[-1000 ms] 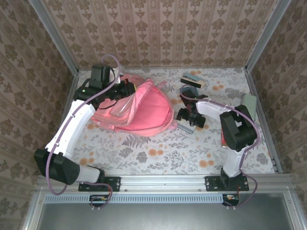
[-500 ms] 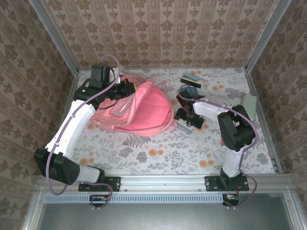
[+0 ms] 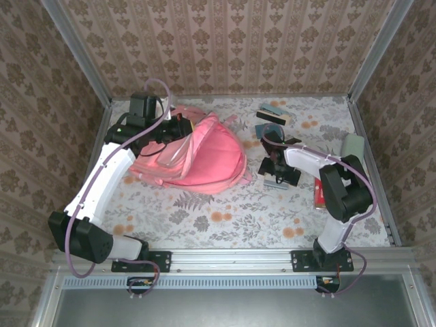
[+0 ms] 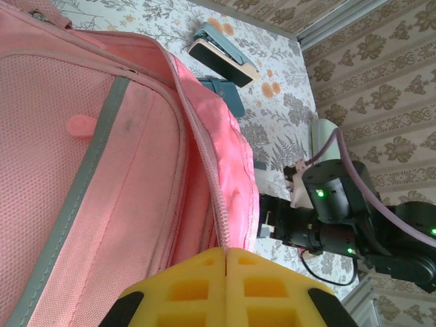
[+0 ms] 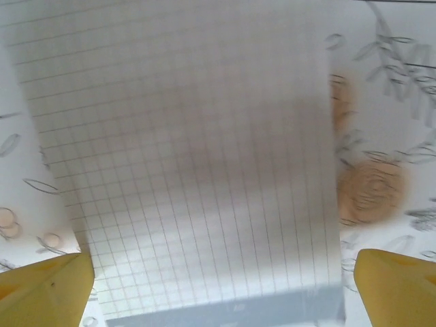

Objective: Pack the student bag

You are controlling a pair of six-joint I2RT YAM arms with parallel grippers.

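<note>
Toward ten o'clock on the floral-patterned table (image 3: 225,225), the large pink fabric student bag (image 3: 204,160) lies on its side with its mouth raised. At the bag's eleven o'clock edge, the left gripper (image 4: 225,262) has its yellow fingers pressed together on the zipper seam. At three o'clock of the bag, the right gripper (image 5: 219,286) hangs spread wide over a white squared-paper notepad (image 5: 184,157), one fingertip at each side of the sheet, gripping nothing.

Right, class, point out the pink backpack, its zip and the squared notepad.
pink backpack (image 3: 204,160): top external view, main pink panel.
zip (image 4: 204,160): left wrist view, middle of the track.
squared notepad (image 5: 184,157): right wrist view, centre of the page.
</note>
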